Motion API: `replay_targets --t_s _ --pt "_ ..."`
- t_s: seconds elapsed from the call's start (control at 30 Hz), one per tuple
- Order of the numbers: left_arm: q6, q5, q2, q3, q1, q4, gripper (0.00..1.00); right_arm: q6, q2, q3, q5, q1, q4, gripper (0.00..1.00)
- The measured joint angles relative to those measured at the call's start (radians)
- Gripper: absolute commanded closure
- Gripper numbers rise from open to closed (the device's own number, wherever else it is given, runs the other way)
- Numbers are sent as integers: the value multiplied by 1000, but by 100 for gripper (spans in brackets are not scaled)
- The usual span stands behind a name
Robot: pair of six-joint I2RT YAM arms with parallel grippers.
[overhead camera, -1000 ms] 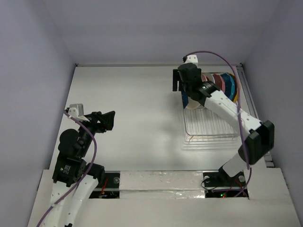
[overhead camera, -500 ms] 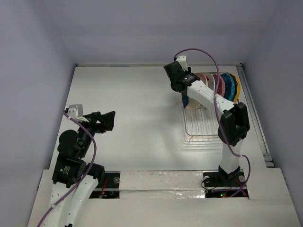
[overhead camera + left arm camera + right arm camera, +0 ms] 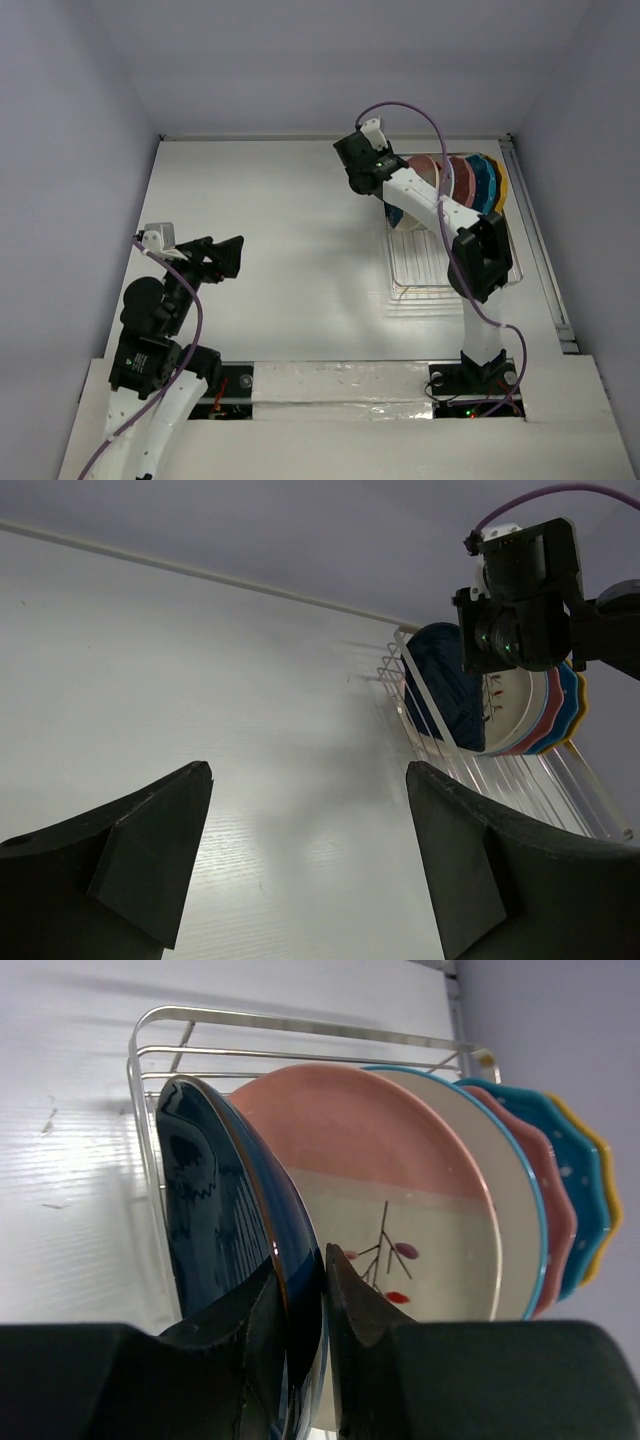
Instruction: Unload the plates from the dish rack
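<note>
My right pincer (image 3: pixel 300 1265) pinches the rim of the dark blue plate (image 3: pixel 210 1200), which stands edge-on straight ahead of it.

The blue plate (image 3: pixel 215 1210) is a glossy dark navy. The pink-and-cream plate (image 3: pixel 400 1190) has a thin dark twig with red and purple berries. Then come the scalloped ones: pink plate, teal plate with white dots, yellow plate (image 3: pixel 607 1205). The rack (image 3: pixel 300 1028) is silvery, the bench (image 3: pixel 70 1090) white.

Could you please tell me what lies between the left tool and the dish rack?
Nothing stands there: only bare white table lies between the open left tool and the dish rack, as the left wrist view shows.
</note>
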Motion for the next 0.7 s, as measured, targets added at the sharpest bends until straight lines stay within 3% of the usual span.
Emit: replay_targets --t_s 0.43,0.57,0.7 --pt "0 0 0 0 -4 0 25 -225 -38 24 114 44 145 100" --pt "0 -1 0 0 -3 0 25 -185 -130 24 83 44 138 100" --pt "0 -1 0 0 -4 0 25 -47 -294 -8 -85 46 156 100"
